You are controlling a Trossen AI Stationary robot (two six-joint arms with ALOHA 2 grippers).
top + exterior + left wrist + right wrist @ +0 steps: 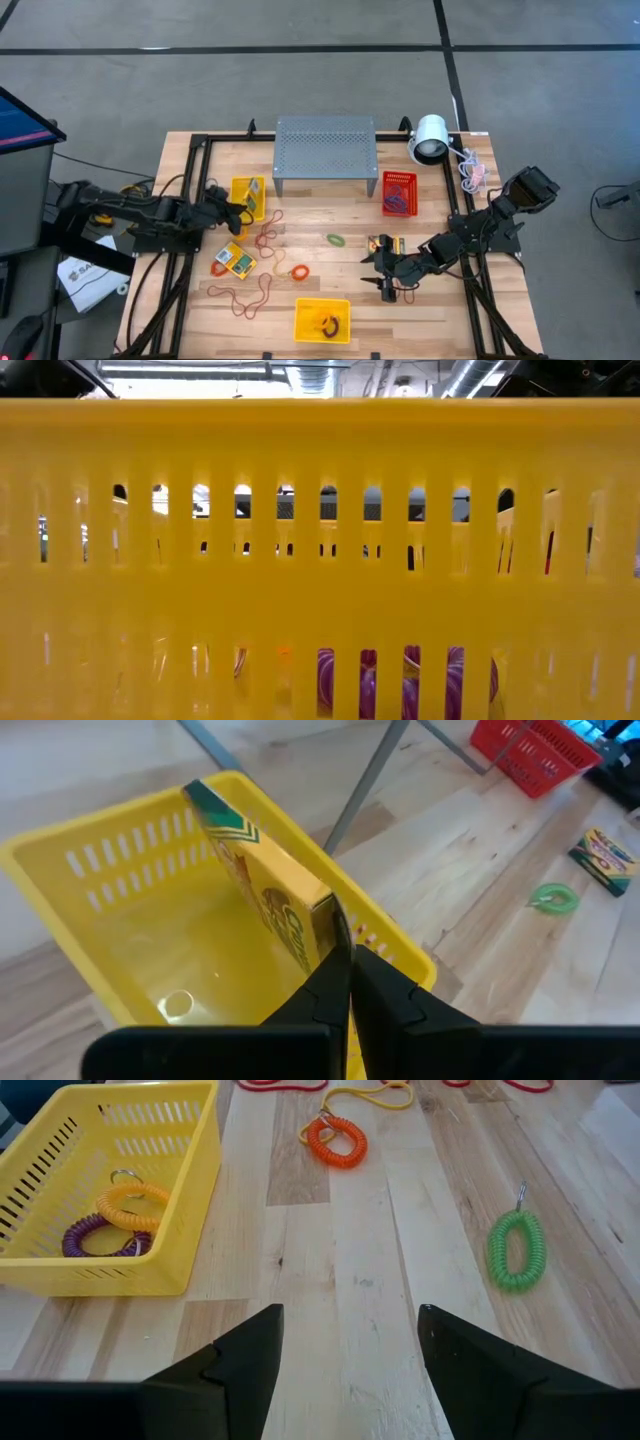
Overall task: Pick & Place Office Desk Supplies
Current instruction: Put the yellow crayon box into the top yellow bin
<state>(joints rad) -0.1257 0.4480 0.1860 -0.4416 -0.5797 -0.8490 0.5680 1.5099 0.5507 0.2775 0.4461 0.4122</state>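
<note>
My left gripper is shut on a yellow-and-green crayon box over a yellow basket at the table's left. A second crayon box lies flat on the table nearer the front. A third crayon box lies just beyond my open right gripper, which hovers over bare wood. Red and orange band loops sprawl mid-table. A green coil and an orange coil lie ahead of the right gripper. My left gripper pinches the crayon box between its two fingers at its near end, across its thin side. The box stands on edge and slants away from the fingers into the yellow basket, with its green far end near the far wall. I cannot tell whether it touches the basket floor.
A second yellow basket at the near edge holds orange and purple coils; its wall fills the low view. A red basket, the grey perforated stand and the white lamp sit toward the far edge.
</note>
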